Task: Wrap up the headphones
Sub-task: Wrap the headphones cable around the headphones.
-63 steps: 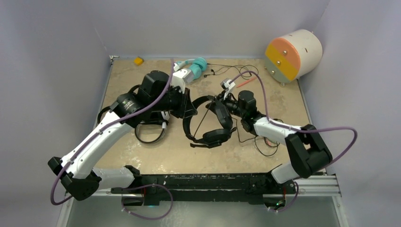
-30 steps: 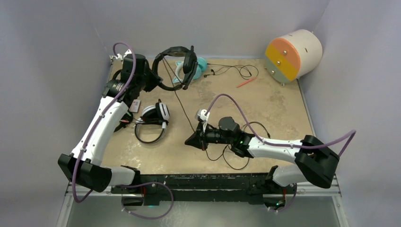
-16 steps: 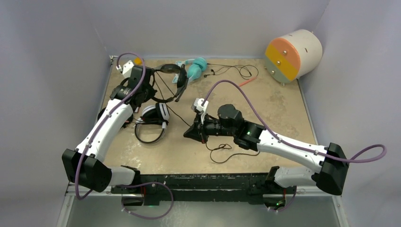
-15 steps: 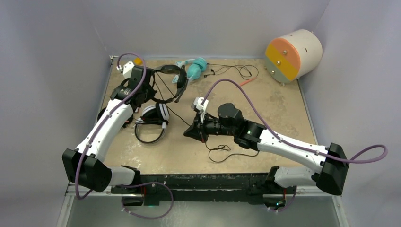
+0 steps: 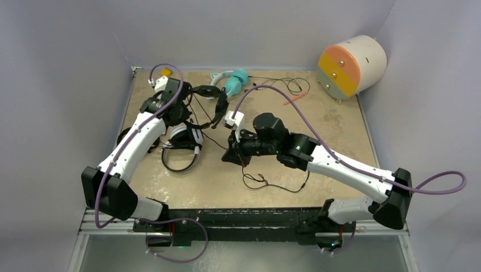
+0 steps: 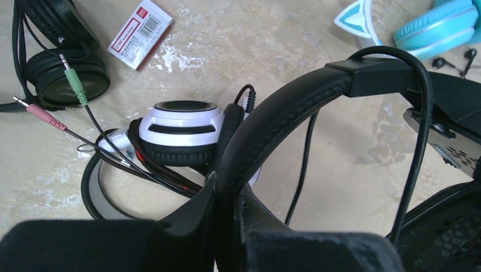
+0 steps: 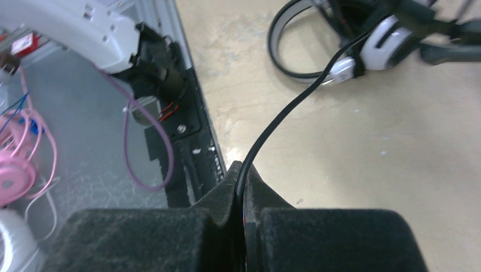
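Observation:
My left gripper [image 5: 184,109] is shut on the padded band of the all-black headphones [image 5: 214,106], held well above the table at the back left. In the left wrist view the band [image 6: 283,113] runs out from between my fingers [image 6: 204,221]. Their thin black cable [image 5: 266,182] lies loose near the front and passes through my right gripper [image 5: 229,157], which is shut on the cable [image 7: 283,119]. White-and-black headphones [image 5: 184,139] lie under the left arm. Teal headphones [image 5: 233,82] rest at the back. A black earcup [image 6: 62,79] with green and pink plugs lies to the left.
A thin red stick [image 5: 295,100] lies at the back right beside a black earbud cable [image 5: 283,85]. A cream, orange and green cylinder [image 5: 351,65] stands off the table's back right corner. A small orange item [image 5: 165,72] sits in the back left corner. A red-and-white label [image 6: 140,34] lies flat.
The left arm has lowered the black headphones from high near the centre and carried them toward the back left. The right gripper has moved toward the front with the cable, leaving slack on the table.

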Tool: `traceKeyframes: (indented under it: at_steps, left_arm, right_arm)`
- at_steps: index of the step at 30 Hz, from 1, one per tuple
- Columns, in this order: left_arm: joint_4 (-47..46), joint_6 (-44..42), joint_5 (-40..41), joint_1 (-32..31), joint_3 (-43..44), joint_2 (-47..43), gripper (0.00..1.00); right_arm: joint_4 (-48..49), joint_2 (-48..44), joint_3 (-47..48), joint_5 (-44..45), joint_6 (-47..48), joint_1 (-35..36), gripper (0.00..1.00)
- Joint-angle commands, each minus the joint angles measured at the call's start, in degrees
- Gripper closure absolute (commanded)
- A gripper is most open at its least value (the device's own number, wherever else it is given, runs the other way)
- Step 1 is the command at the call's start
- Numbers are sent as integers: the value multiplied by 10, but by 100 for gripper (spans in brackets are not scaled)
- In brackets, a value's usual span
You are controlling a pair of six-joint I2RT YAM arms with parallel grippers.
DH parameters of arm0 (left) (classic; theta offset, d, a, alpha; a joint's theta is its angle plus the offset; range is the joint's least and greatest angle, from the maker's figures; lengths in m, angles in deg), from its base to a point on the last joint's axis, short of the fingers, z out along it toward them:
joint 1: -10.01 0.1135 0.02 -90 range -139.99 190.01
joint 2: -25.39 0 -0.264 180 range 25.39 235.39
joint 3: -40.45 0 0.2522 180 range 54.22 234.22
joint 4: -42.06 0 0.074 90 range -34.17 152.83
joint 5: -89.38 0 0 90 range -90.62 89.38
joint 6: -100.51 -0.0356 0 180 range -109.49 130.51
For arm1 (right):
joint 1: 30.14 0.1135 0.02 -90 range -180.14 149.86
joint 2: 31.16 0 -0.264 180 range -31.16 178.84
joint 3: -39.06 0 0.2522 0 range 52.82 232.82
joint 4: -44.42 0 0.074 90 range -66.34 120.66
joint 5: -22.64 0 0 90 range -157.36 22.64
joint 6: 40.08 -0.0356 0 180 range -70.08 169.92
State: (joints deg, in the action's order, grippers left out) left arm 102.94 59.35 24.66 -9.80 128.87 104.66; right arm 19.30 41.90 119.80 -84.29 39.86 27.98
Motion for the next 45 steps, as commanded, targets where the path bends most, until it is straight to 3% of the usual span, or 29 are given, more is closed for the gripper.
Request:
traceKeyframes:
  at_steps: [1,7,20,32,40,45]
  left_arm:
    - [34,63,-64,45,76,28,100]
    - [21,61,-156,86,113,45,100]
    - [24,35,-316,154,177,71,100]
    - [1,-52,-265,166,173,60,100]
    - [-16,-1,-210,160,119,44,100]
    - [6,45,-107,129,107,49,100]
  right_arm:
    - [-45,15,12,-104,16,5,100]
    - [-9,-42,-86,-83,-16,6,100]
    - [6,-80,-164,-71,-25,6,100]
    - [-34,-108,-145,-56,-7,5,100]
    - [-58,-89,-74,-114,-13,7,100]
    - [-69,-57,-22,-125,-8,20,100]
